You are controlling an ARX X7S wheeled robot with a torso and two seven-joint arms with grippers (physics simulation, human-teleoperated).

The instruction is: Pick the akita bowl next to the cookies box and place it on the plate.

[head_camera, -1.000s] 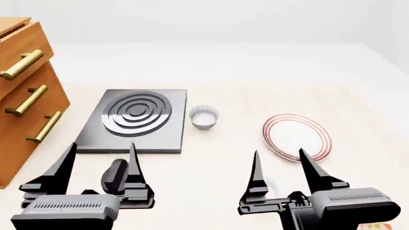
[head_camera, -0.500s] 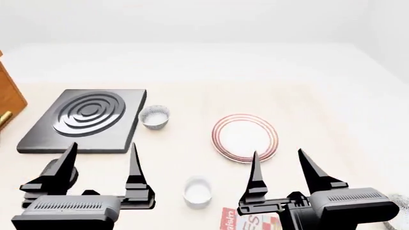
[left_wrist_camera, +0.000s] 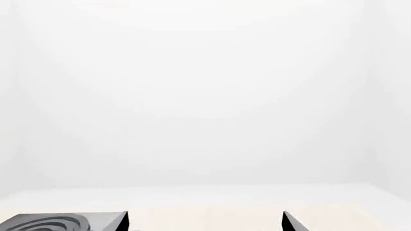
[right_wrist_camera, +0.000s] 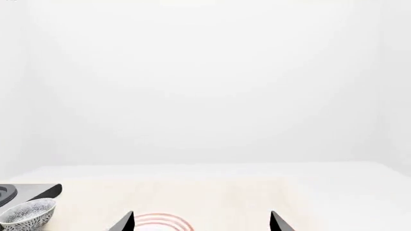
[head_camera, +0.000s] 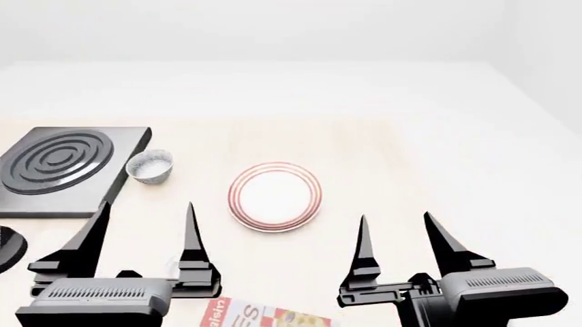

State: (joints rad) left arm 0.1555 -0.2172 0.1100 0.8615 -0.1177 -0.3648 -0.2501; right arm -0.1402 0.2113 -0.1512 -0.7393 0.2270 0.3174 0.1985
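Observation:
The plate (head_camera: 274,196), white with red rings, lies on the pale table ahead of both grippers and between them; its rim (right_wrist_camera: 160,221) also shows between the right gripper's fingertips. The cookies box (head_camera: 264,316) peeks in at the near edge, mostly cut off. No akita bowl shows beside the box; the gripper bodies hide that area. A speckled bowl (head_camera: 150,165) (right_wrist_camera: 26,214) stands beside the black stove plate (head_camera: 59,163). My left gripper (head_camera: 146,206) (left_wrist_camera: 205,216) and right gripper (head_camera: 394,216) (right_wrist_camera: 201,216) hang open and empty above the near table.
The black stove plate (left_wrist_camera: 57,224) takes up the table's left side. A dark round object (head_camera: 7,246) is cut off at the left edge. A white wall rises behind the table's far edge.
The view has swung right: stove, speckled bowl and plate slid left, the wooden drawers left the picture, and the small white bowl passed behind the left gripper. Both grippers stay open.

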